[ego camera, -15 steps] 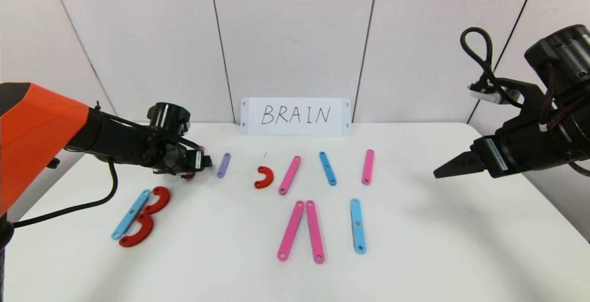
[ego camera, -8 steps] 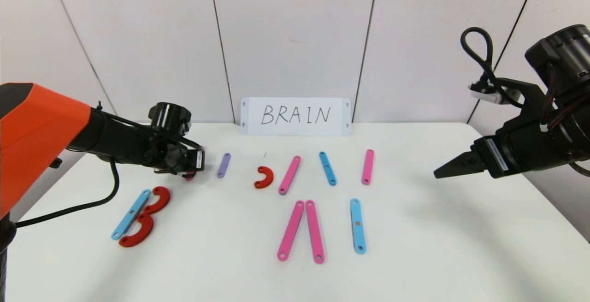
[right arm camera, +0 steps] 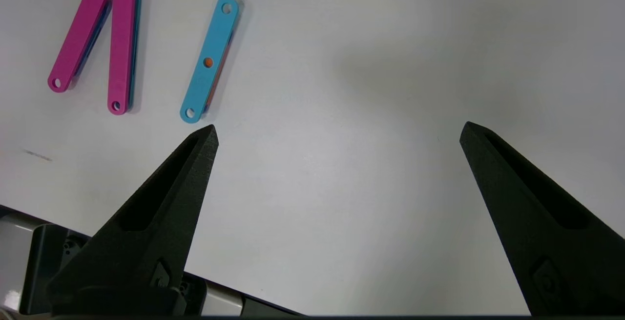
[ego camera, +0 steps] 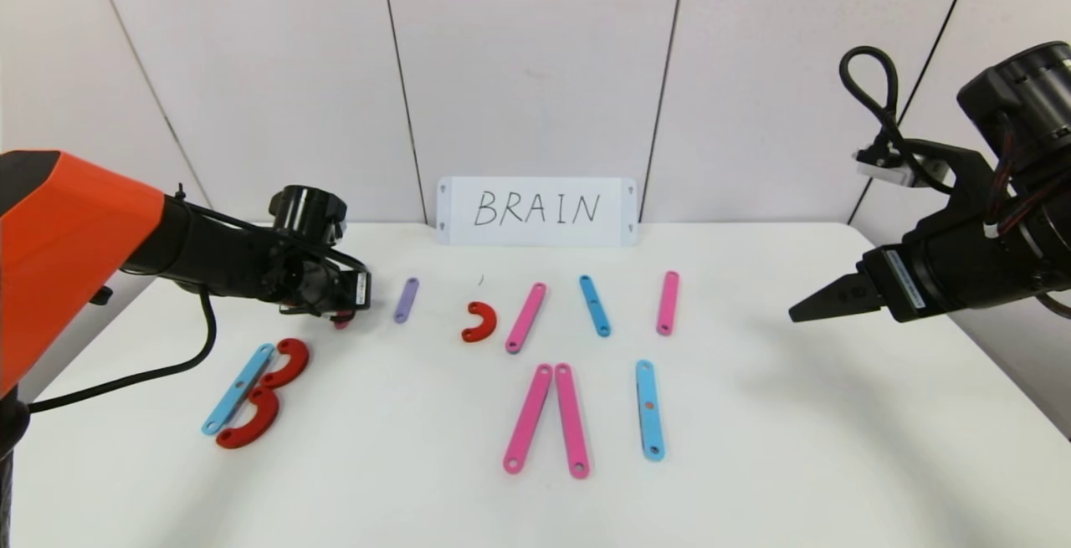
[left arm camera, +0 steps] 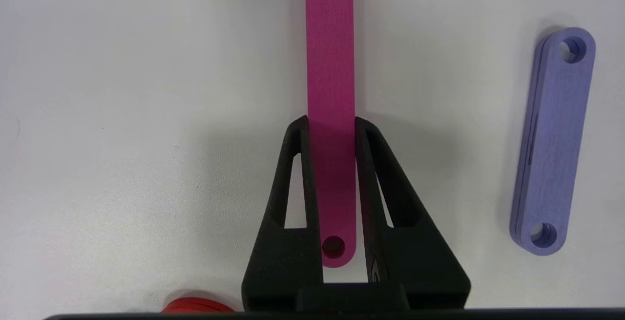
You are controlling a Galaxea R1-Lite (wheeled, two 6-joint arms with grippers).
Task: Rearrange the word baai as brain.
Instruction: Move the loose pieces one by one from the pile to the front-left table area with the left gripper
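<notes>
My left gripper (ego camera: 350,310) is low over the table at the back left, shut on the end of a pink bar (left arm camera: 329,41), with one finger on each long edge. In the head view only the bar's tip (ego camera: 341,324) shows under the gripper. A purple bar (ego camera: 406,299) lies just right of it and also shows in the left wrist view (left arm camera: 554,139). A blue bar (ego camera: 238,387) with two red C pieces (ego camera: 284,362) forms a B at the front left. My right gripper (ego camera: 795,311) hangs open and empty above the table's right side.
A lone red C (ego camera: 479,321), a pink bar (ego camera: 525,317), a blue bar (ego camera: 595,305) and a pink bar (ego camera: 668,303) lie in the back row. Two pink bars (ego camera: 527,418) form an inverted V beside a blue bar (ego camera: 649,409). The white BRAIN card (ego camera: 536,211) stands against the wall.
My left gripper has closed on the pink bar. The right arm and the other pieces have not moved.
</notes>
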